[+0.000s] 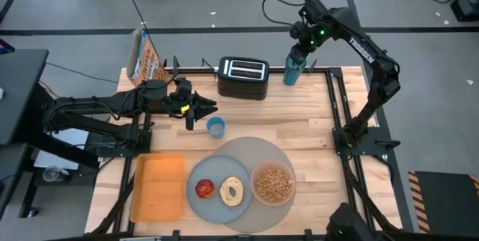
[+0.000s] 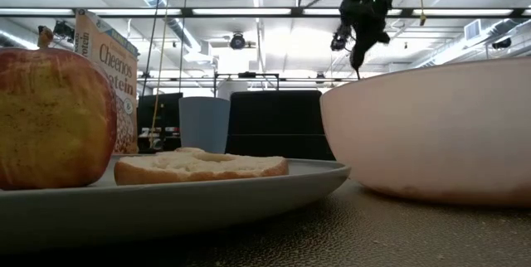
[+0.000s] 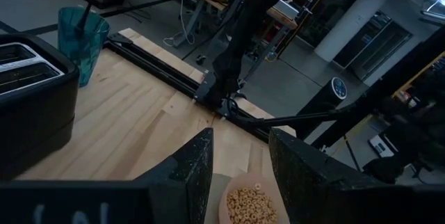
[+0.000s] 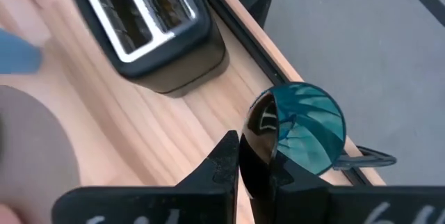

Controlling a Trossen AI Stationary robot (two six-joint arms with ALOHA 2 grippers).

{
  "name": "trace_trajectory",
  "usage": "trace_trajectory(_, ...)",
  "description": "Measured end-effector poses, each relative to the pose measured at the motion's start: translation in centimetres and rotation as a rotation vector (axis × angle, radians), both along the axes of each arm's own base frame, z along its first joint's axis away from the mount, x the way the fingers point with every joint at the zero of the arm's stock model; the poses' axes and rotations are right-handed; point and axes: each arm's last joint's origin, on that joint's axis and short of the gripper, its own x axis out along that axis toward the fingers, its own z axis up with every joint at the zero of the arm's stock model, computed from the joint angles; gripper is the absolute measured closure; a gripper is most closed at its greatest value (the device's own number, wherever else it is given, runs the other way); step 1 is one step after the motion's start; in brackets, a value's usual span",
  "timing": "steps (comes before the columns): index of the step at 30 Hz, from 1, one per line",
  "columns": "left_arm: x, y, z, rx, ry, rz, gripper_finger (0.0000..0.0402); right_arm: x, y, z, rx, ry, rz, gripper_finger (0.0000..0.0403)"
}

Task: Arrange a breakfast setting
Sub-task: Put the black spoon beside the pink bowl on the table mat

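Plainly "Cheerios" marks the cereal box (image 2: 106, 76); right claw (image 4: 256, 156) pinches the dark spoon (image 4: 263, 130).

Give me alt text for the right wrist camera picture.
The right gripper, shut on a dark spoon, holds it over a teal tumbler at the wooden table's edge, with a black toaster beside it.

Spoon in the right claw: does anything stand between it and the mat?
Nothing visible does. The right claw holds the spoon over the teal cup at the table's back edge; bare wood lies between there and the mat. The toaster stands off to one side.
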Motion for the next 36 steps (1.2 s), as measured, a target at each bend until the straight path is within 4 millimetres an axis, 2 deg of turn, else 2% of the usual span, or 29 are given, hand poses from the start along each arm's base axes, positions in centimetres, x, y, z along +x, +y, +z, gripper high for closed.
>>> trace_trajectory(10, 0.0, 0.0, 0.0, -0.001, 0.000, 0.000, 0.0253, -0.4, 3.3, 6.5, -0.056, -0.121, 0.055, 0.0380)
trace_trajectory(15, 0.0, 0.0, 0.0, -0.003, -0.001, 0.001, 0.0253, -0.7, 5.2, 8.2, 0.061, -0.239, 0.135, 0.0381)
trace_trajectory(18, 0.0, 0.0, 0.0, -0.020, -0.003, 0.004, 0.0253, -0.4, 6.1, 8.6, 0.144, -0.316, 0.164, 0.0382)
trace_trajectory(21, 0.0, 0.0, 0.0, -0.026, -0.004, 0.008, 0.0253, 0.2, 7.3, 8.8, 0.175, -0.321, 0.168, 0.0382)
trace_trajectory(26, 0.0, 0.2, 0.5, -0.007, -0.052, 0.067, 0.0253, 2.0, 9.1, 8.0, 0.287, -0.310, 0.210, 0.0382)
trace_trajectory(32, 0.0, 0.3, 1.4, 0.060, -0.085, 0.077, 0.0253, 2.8, 13.2, 7.1, 0.456, -0.288, 0.283, 0.0382)
trace_trajectory(36, -0.2, 0.2, 1.5, 0.100, -0.081, 0.069, 0.0253, 2.6, 16.0, 5.7, 0.560, -0.201, 0.254, 0.0382)
